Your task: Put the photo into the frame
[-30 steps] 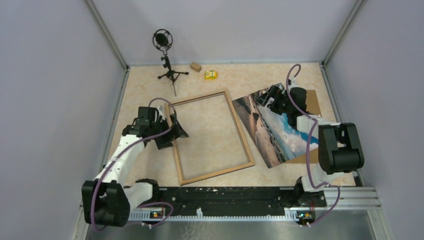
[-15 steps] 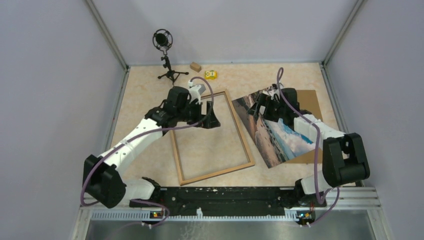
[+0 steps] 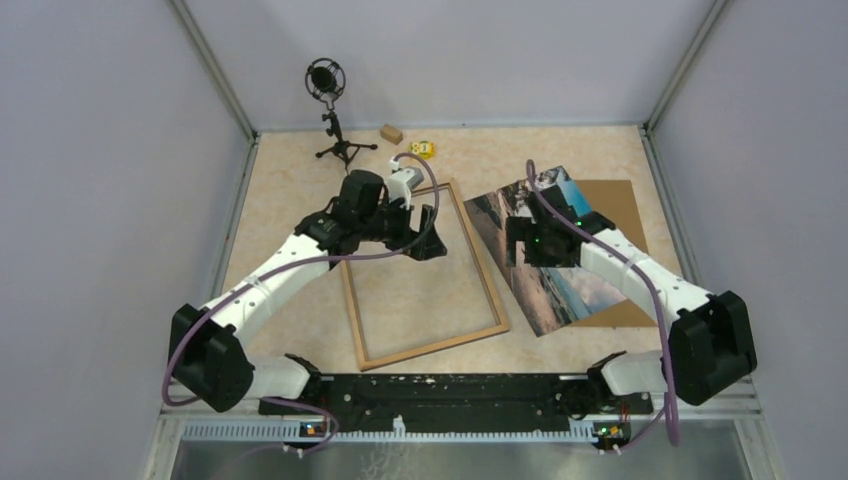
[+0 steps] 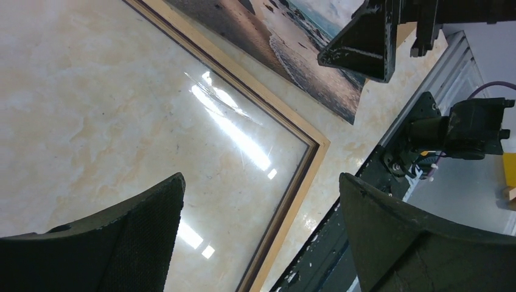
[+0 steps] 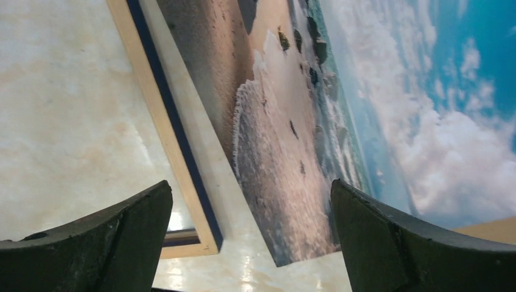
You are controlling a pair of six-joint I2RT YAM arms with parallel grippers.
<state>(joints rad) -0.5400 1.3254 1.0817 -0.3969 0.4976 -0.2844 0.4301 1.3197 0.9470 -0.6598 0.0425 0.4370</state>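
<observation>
The frame, thin light wood with a dark blue outer edge, lies flat mid-table; its rim also shows in the left wrist view and the right wrist view. The photo, a seaside print, lies tilted just right of it, partly on a brown backing board. My left gripper hovers open over the frame's far part, nothing between its fingers. My right gripper hangs open above the photo's left edge, empty.
A microphone on a tripod, a small wooden block and a yellow object stand at the back. Grey walls close in both sides. The arms' black rail runs along the near edge.
The left arm has swung from the frame's left side to above its far part. The right arm has slid over the photo's left part towards the near side. Both grippers stay open.
</observation>
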